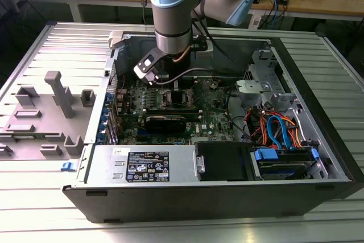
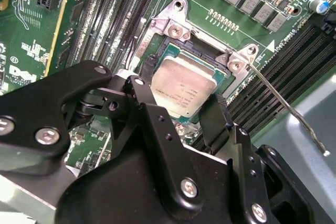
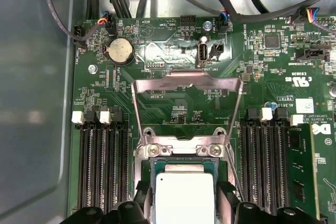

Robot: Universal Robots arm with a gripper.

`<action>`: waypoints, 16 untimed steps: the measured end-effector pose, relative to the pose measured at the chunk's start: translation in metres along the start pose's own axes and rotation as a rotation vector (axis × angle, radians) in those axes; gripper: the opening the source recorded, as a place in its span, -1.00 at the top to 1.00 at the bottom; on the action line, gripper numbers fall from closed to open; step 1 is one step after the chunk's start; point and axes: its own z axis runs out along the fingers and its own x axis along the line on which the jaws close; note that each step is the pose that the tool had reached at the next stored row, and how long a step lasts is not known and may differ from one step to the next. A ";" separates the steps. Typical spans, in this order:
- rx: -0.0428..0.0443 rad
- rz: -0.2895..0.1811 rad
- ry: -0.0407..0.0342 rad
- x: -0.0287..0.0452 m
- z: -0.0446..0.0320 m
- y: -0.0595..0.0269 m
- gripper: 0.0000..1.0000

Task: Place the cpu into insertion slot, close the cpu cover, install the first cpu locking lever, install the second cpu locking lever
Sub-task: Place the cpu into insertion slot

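Nearest in the exterior view runs the black wall of the open computer case (image 1: 205, 202), which holds a silver power supply (image 1: 145, 163) and the green motherboard (image 1: 213, 120). The arm (image 1: 170, 21) drops upright into it. In the second wrist view the black gripper (image 2: 181, 94) straddles the cpu (image 2: 184, 82), square and dull silver, lying in the insertion slot (image 2: 186, 42). Whether it pinches the chip I cannot tell. A thin locking lever (image 2: 283, 103) juts aside. In the first wrist view the cpu cover (image 3: 186, 80), a silvery frame, stands open.
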 end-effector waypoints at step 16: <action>0.0323 0.001 0.0004 0.0005 -0.0320 0.0073 0.67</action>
